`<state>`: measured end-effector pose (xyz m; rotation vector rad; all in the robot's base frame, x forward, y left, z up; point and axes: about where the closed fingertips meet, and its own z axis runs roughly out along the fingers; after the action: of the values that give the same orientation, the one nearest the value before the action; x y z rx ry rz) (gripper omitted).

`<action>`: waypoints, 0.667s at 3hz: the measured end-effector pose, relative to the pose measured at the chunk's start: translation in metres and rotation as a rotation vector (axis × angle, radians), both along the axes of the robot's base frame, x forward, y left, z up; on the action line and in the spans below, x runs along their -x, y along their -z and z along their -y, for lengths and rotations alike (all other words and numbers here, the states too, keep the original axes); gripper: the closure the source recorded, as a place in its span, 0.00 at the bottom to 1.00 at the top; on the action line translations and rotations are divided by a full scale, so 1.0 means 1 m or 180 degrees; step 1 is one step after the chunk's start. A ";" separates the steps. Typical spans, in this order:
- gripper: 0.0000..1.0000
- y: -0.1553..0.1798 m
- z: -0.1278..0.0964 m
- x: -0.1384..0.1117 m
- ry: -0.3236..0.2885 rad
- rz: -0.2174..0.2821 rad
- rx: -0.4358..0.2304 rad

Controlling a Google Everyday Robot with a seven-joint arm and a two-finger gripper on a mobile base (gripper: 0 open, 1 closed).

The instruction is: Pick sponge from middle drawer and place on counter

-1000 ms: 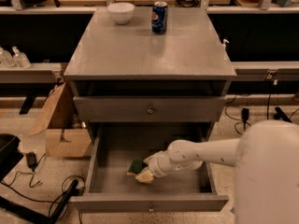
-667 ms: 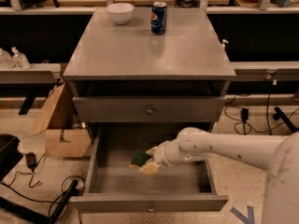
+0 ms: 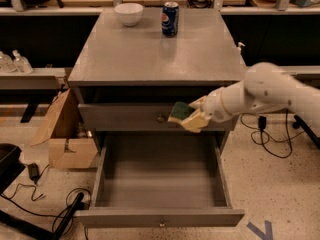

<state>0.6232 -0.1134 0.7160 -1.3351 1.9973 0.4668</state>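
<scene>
Out in front of the upper drawer front point(image 3: 125, 116), above the open middle drawer point(image 3: 160, 217), hangs the gripper point(image 3: 199, 113), fingers closed tight on the sponge point(image 3: 182, 112), green scrub face up and to the left, yellow foam poking out below. So the sponge is off the tray and in the air, below the level of the counter point(image 3: 150, 49) and out in front of its front lip.

And that lip is the danger! The counter's front edge sits back behind the gripper. A move inward too low would likely knock the sponge or the wrist against the edge and pry the sponge loose (soft foam, pinched near one end, not much to hold onto). A drop would send it back into the drawer tray or down to the floor. The small knob point(image 3: 160, 118) on the upper drawer front sits just left of the sponge, one more thing to snag on a sideways swing.

Room to move? Plenty outward, toward the drawer's front panel, over the bare tray. Up top, the near and middle stretch of the counter is bare grey. The white bowl point(image 3: 128, 13) and the blue can point(image 3: 170, 19) stand at the far edge, well apart from any landing spot near the front. The right side is filled by the white arm point(image 3: 270, 94) itself, while the cardboard box point(image 3: 62, 134) on the floor to the left is well out of the way
</scene>
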 end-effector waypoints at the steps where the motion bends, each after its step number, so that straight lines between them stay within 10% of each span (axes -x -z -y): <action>1: 1.00 -0.103 0.025 -0.013 0.0024 0.0160 0.0079; 2: 1.00 -0.207 0.031 -0.020 0.0070 0.0162 0.0110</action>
<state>0.6433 -0.1445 0.9231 -1.3316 1.9847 0.3861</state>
